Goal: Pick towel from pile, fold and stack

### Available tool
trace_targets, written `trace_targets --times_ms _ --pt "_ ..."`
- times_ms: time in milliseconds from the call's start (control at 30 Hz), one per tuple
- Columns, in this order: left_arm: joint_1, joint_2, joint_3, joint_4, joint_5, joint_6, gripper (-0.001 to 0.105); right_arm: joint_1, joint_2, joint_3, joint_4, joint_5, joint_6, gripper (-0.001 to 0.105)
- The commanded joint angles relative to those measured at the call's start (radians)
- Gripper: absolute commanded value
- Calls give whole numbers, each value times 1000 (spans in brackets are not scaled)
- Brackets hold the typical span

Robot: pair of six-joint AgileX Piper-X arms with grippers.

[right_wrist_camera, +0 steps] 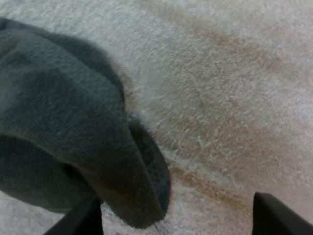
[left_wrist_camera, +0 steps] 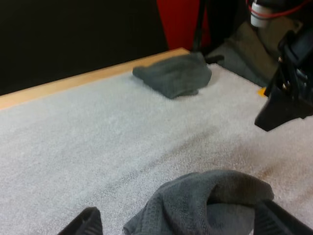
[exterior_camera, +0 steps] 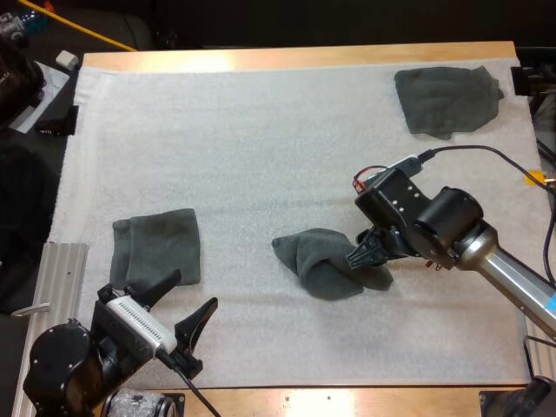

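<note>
The left end effector (exterior_camera: 184, 302) rides at the tip of the folded left arm (exterior_camera: 65, 365) with its black fingers spread wide, and well off to its right the right end effector (exterior_camera: 367, 254) angles downward from the outstretched right arm (exterior_camera: 504, 274), fingers likewise parted.

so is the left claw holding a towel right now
No, the left claw has its fingers spread apart with nothing between them, just next to the folded towel.
</note>
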Motion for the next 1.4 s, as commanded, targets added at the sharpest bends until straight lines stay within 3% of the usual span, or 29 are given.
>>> trace_targets --times_ms 0,233,633,1133,1233,1367 --pt "-2 -2 -6 6 9 -5 61 -2 -10 12 -5 4 12 61" --pt "-3 -5 -5 55 14 -9 61 -1 -13 113 -59 -34 41 61" --pt "-3 3 38 128 21 -14 61 -2 -9 350 -306 -224 82 59" --pt "-3 5 42 188 21 -19 62 5 102 382 -420 -174 131 58" --pt "-4 3 42 189 24 -18 62 2 124 382 -435 -145 143 53" --pt "-5 6 40 195 24 -17 62 2 138 384 -450 -122 159 31"
